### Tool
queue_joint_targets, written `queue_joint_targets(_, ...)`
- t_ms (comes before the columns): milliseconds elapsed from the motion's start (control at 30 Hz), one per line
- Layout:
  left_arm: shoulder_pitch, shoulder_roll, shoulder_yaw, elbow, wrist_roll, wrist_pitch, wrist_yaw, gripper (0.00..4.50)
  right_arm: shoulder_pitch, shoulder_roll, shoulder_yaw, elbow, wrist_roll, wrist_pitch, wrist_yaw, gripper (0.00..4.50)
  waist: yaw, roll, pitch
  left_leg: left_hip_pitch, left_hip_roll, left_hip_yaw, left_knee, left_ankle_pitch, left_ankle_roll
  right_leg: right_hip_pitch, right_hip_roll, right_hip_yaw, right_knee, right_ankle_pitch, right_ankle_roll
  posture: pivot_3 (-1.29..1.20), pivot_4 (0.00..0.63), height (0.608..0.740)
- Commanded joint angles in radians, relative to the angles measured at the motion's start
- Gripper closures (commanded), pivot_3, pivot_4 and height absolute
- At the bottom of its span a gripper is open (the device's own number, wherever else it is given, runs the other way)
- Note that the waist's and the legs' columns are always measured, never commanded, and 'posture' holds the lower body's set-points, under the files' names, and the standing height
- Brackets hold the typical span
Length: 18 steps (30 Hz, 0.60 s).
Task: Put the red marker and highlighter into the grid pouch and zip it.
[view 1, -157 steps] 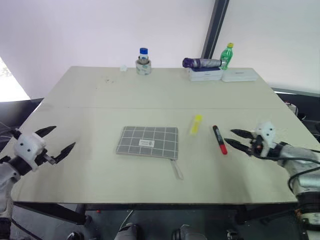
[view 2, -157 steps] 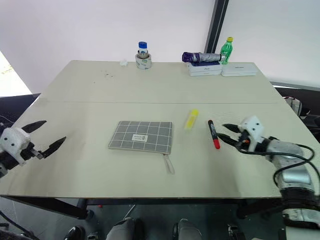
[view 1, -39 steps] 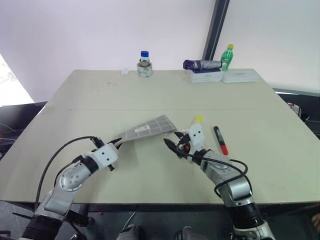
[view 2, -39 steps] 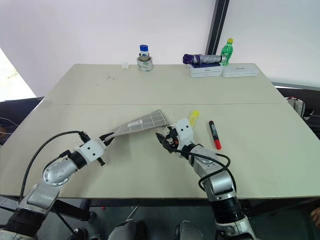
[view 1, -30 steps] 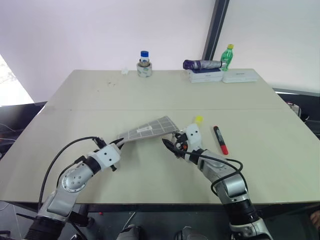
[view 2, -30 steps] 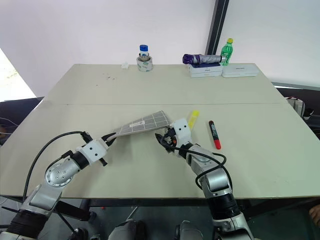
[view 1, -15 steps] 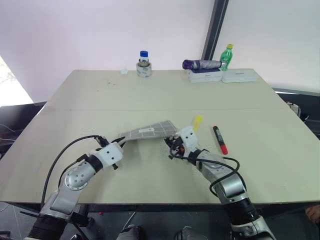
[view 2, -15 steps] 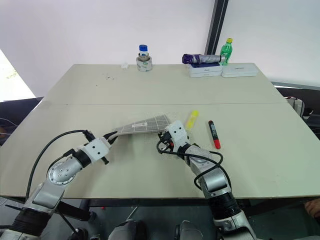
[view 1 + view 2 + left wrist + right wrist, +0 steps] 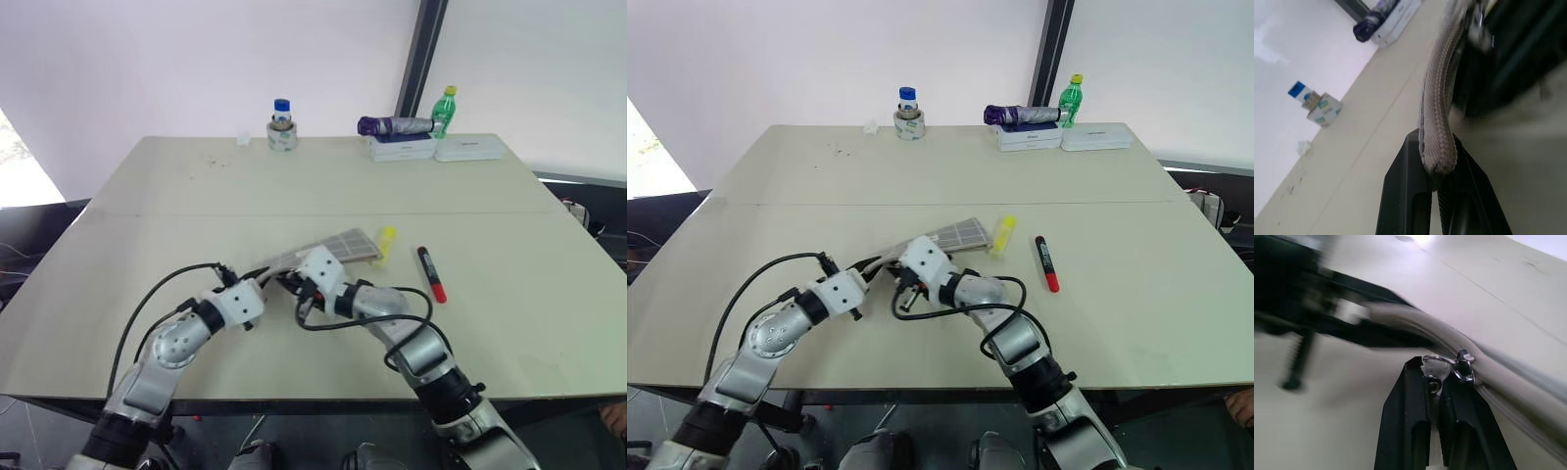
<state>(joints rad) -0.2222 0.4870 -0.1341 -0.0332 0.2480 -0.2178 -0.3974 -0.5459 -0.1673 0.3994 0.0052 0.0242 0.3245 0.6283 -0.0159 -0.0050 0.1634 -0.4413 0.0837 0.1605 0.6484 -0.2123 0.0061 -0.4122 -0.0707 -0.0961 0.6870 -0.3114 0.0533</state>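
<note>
Right claw [image 9: 1436, 382], newly clenched on the zipper pull [image 9: 1462, 366], opens the grid pouch [image 9: 343, 245] gripped by the left claw [image 9: 1437, 169].

My two arms are built from silver-grey metallic segments with rounded, drum-like joint housings, the one on the left forearm showing small dark screw holes around its face. Each wrist ends in a white, boxy plastic block, and out of each block come two slim black fingers. The left gripper [image 9: 263, 281] and the right gripper [image 9: 290, 284] look alike in build. Black cables loop loosely outside both arms: one arcs from the left wrist block back along the forearm, another curls beside the right forearm. Seen up close from the wrists, the fingers [image 9: 1405, 196] are matte black, flat-sided and tapering, with a ribbed strip along the inner face.
</note>
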Motion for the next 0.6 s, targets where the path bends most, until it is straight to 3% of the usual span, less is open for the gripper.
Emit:
queue_joint_targets(33, -0.01, -0.013, -0.011, -0.034, 0.008, 0.013, 0.0, 4.5, -0.023, 0.022, 0.031, -0.012, -0.001, -0.047, 0.034, 4.48, 0.002, 0.0, 0.0, 0.0, 0.0, 0.0, 0.0, 0.0, 0.0, 0.0, 0.0, 0.0, 0.0, 0.0, 0.0, 0.0, 0.15, 0.738)
queue_joint_targets(267, -0.033, -0.042, -0.031, -0.046, 0.023, 0.035, -0.005, 4.5, -0.083, 0.024, 0.094, 0.075, -0.092, -0.157, 0.085, 4.48, -0.001, 0.0, 0.0, 0.0, 0.0, 0.0, 0.0, 0.0, 0.0, 0.0, 0.0, 0.0, 0.0, 0.0, 0.0, 0.0, 0.15, 0.738)
queue_joint_targets(600, -0.027, -0.023, 0.008, -0.039, 0.014, 0.029, -0.001, 4.5, -0.074, -0.003, 0.041, 0.095, -0.105, -0.191, 0.126, 4.48, 0.0, 0.0, 0.0, 0.0, 0.0, 0.0, 0.0, 0.0, 0.0, 0.0, 0.0, 0.0, 0.0, 0.0, 0.0, 0.0, 0.15, 0.738)
